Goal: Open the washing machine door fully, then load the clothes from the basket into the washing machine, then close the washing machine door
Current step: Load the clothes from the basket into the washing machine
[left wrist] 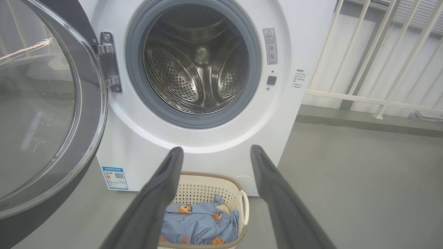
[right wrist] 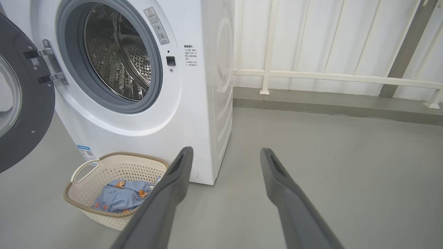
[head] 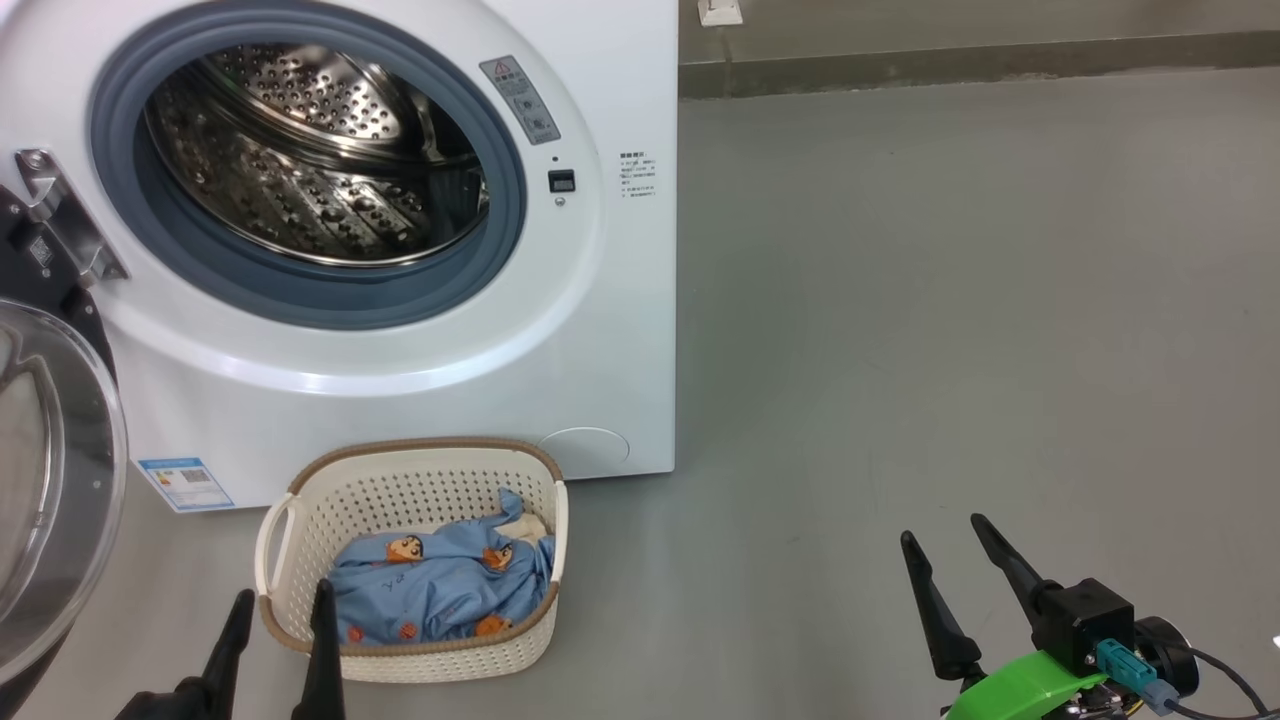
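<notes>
Both my left gripper (head: pixel 283 590) and right gripper (head: pixel 942 528) gape empty, and the clothes (head: pixel 440 590) lie in the basket (head: pixel 420 478) on the floor (head: pixel 900 300) at the washing machine (head: pixel 600 330)'s foot, soft, light and floppy I'd judge, so I'd pinch deep into the bundle's bunched middle.

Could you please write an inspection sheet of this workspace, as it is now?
Surface: grey floor, smooth.
Job's things: washing machine, its door swung open to the left; drum empty as far as seen; basket on the floor before the machine, clothes inside.
Clutter: nothing seen.
Grippers: left gripper open, at the basket's near left corner; right gripper open, over the floor; both hold nothing.
Cables: thin dark cable and teal plug at the right wrist.
Surroundings: white railing at the floor's far edge.
</notes>
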{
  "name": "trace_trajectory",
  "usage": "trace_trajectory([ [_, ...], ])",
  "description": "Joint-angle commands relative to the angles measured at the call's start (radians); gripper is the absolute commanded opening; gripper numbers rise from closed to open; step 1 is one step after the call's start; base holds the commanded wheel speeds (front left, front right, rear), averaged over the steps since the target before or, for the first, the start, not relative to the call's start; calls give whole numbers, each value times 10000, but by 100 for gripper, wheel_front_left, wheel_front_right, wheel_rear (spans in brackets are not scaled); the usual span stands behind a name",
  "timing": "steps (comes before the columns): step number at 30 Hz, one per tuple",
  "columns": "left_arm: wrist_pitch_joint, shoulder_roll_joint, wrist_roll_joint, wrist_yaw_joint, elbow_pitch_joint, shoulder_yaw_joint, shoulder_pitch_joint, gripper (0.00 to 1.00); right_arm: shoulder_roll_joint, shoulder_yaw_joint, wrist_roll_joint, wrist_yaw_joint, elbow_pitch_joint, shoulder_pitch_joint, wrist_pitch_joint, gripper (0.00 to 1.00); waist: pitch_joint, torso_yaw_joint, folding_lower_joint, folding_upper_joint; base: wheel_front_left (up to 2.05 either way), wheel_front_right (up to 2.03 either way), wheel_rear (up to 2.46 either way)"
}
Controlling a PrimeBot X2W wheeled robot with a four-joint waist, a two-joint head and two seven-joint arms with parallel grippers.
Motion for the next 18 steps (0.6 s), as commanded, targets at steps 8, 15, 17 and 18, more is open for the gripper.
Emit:
trace_trajectory([
  [8, -65, 68, 35, 0, -30, 238, -288, 100, 14, 220, 27, 27, -222, -183, -124, 100, -8, 80, 0, 0, 0, 0, 0],
  [15, -65, 68, 100, -30, 39, 275, -298, 100, 14, 229, 28, 27, -233, -169, -127, 100, 9, 140, 0, 0, 0, 0, 0],
  [17, -65, 68, 71, -30, 11, 313, -314, 100, 14, 228, 28, 27, -241, -166, -127, 100, 21, 154, 0, 0, 0, 0, 0],
  [18, -65, 68, 57, -31, 3, 330, -317, 100, 14, 231, 25, 27, -244, -166, -127, 100, 24, 159, 0, 0, 0, 0, 0],
])
